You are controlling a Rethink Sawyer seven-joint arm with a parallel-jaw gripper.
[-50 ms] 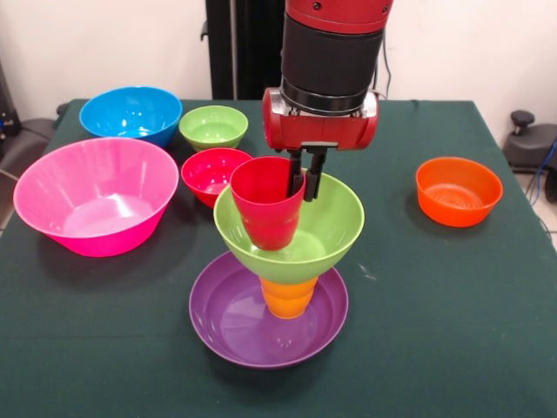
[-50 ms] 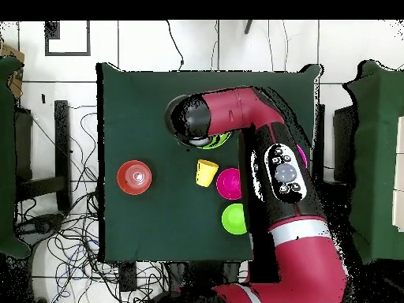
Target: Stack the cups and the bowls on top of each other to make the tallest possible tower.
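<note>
Front view: the tower so far is a wide shallow purple plastic bowl (image 1: 261,326) as base near 6 o'clock on the dark green counter (image 1: 452,313), an upright orange stepped plastic cup (image 1: 288,296) standing in it, and a large lime green glossy bowl (image 1: 335,228) riding on that cup; prob. chosen to gain height from a narrow riser on a broad foot. The claw (image 1: 305,181) is pinched shut on the rim of a red stepped plastic tumbler (image 1: 265,205), one finger inside, one outside, cup tilted w/ its foot down in the lime bowl at approx. 9 o'clock of centre, looks like it's being set in. Spare pieces: big ribbed pink bowl (image 1: 94,196) at 9, blue bowl (image 1: 130,113) at 10, small green bowl (image 1: 213,126) and small red bowl (image 1: 211,172) near 11, small orange bowl (image 1: 459,190) at 3. Overhead view: the red-and-black arm (image 2: 288,189) covers the tower; only a lime sliver shows. A yellow plastic cup (image 2: 207,172) lies near centre, not seen in front view; blue bowl and most of big pink bowl hidden here.
</note>
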